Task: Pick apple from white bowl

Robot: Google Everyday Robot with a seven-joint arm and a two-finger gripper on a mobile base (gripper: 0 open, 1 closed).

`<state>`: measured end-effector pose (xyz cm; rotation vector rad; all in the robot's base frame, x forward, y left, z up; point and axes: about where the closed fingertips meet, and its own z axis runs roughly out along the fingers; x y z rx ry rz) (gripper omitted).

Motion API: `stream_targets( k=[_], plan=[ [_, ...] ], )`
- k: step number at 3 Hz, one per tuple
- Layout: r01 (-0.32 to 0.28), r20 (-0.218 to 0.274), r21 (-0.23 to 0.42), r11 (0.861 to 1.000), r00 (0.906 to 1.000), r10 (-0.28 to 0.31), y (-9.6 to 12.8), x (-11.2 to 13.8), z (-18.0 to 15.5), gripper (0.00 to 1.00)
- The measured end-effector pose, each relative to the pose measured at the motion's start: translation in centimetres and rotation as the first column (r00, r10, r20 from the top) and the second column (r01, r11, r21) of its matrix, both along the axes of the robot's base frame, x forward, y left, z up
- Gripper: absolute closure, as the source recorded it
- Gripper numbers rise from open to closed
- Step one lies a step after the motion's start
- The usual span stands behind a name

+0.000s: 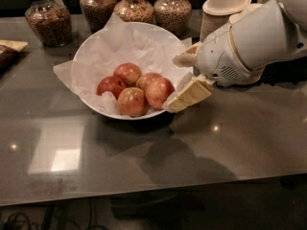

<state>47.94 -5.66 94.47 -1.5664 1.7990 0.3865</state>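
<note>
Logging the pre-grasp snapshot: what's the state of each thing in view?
Bowl: upright on the table, paper-lined, holding five apples.
Largest apple: lying in the bowl, right side, not gripped.
Gripper: open, empty, at the bowl's right rim beside that apple.
Jars: upright, filled, behind the bowl.

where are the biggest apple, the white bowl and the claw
apple [159, 92], camera view, its middle
white bowl [108, 110], camera view, front wall
claw [173, 83], camera view, open at bowl's right rim, midway between fingertips
</note>
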Motion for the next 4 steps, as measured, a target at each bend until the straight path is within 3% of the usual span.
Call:
stream_targets(
  k=[1, 2, 4],
  plan=[
    [0.009, -0.003, -0.023, 1.0, 1.0, -0.009, 0.5, 1.2, -1.3, 0.29],
    [0.012, -0.017, -0.012, 1.0, 0.9998, -0.013, 0.9, 2.2, -2.0, 0.38],
    [0.012, -0.064, 0.039, 0.999, 0.9979, -0.01, 1.8, 3.0, -2.6, 0.42]
  ],
)
